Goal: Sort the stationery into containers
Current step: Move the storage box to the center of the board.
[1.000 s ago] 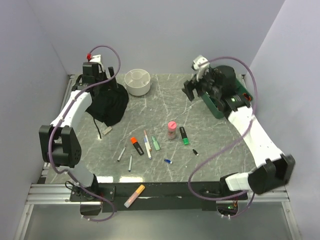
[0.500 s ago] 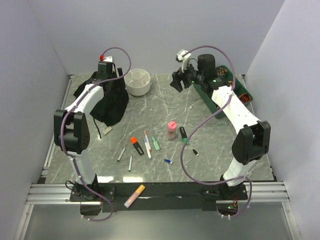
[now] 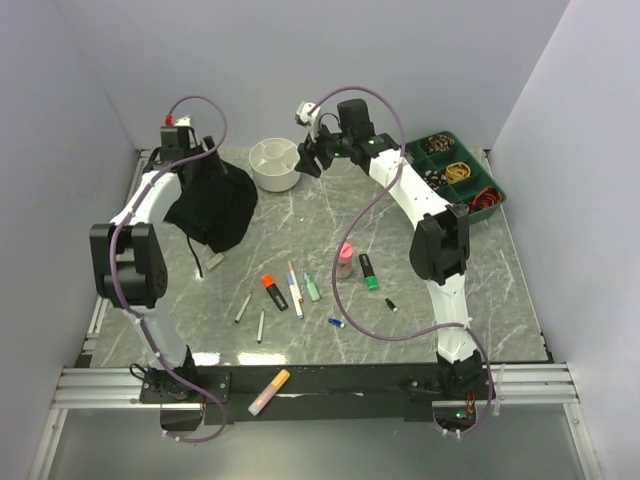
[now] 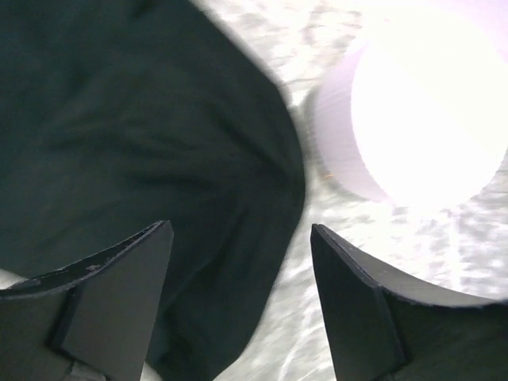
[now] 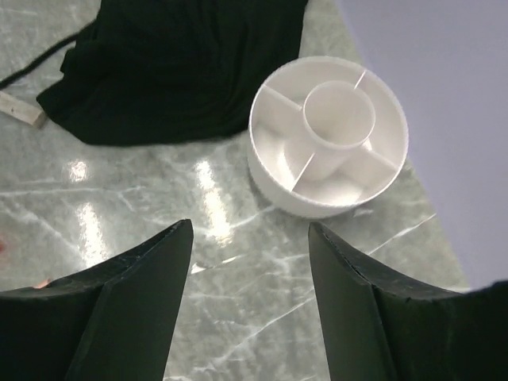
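The stationery lies loose mid-table: a pink-capped bottle, green highlighters, an orange highlighter, a white pen, grey pens and a tiny blue piece. The white divided bowl stands at the back, with the black bag to its left. My left gripper hovers open over the bag's edge, holding nothing. My right gripper hangs open and holding nothing over bare table just right of the bowl.
A green compartment tray with small items sits at the back right. Another orange highlighter lies on the frame rail off the table's near edge. A small whitish block lies by the bag's cord. Walls close in the back and sides.
The right arm swung left from over the green tray to beside the bowl. The left wrist shifted right, then back left over the bag.
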`<state>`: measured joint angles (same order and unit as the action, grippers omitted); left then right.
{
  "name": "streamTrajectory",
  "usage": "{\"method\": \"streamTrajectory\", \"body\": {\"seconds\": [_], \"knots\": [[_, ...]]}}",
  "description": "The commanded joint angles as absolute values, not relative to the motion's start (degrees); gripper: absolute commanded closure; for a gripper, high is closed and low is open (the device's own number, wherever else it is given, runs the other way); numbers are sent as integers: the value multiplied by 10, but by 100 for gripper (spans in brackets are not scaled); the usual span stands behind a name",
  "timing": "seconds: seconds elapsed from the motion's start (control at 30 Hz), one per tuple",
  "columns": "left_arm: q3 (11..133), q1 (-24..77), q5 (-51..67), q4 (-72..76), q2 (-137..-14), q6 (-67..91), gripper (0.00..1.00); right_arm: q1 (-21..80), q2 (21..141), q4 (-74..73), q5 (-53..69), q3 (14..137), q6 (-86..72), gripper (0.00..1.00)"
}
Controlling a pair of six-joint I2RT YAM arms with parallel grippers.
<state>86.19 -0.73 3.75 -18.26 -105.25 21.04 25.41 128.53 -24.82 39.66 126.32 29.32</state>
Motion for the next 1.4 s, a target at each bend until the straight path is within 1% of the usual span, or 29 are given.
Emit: {"method": "streamTrajectory", "body": {"seconds": [0.0,0.1,0.23,0.33,0.37,0.4,0.53,0.67,0.83,0.9,0.93,0.97,1.03,1.07,1.17,1.37], "knots": [[936,23,94,-145,-1114,242,25,252,1244,-223,376,1244,267,31],[984,33,95,-128,-1154,245,27,251,1221,-242,364,1211,272,31],[1044,54,59,-120,-1211,233,31,249,1185,-251,349,1162,286,32],[1084,70,40,-119,-1237,226,38,246,1164,-256,344,1145,287,31],[1088,78,32,-120,-1244,224,42,244,1159,-256,341,1143,287,31],[1092,82,21,-120,-1249,219,43,244,1157,-257,339,1138,286,31],[1105,95,-20,-125,-1270,207,46,242,1148,-256,335,1134,283,31],[1108,101,-48,-127,-1281,194,55,238,1147,-255,334,1136,279,31],[1110,106,-81,-123,-1288,177,55,230,1149,-255,335,1140,274,31],[1110,108,-86,-121,-1290,168,57,226,1149,-254,337,1139,273,31],[1111,110,-88,-120,-1292,164,59,225,1150,-256,338,1139,272,31],[1112,113,-90,-119,-1293,157,68,222,1150,-256,339,1138,271,32],[1111,117,-96,-115,-1291,149,77,219,1147,-255,343,1138,269,32],[1111,121,-98,-113,-1289,144,84,216,1147,-256,345,1137,269,32],[1108,134,-105,-112,-1279,133,99,211,1144,-258,347,1134,269,33],[1093,162,-68,-141,-1234,122,99,204,1125,-259,341,1115,279,33]]}}
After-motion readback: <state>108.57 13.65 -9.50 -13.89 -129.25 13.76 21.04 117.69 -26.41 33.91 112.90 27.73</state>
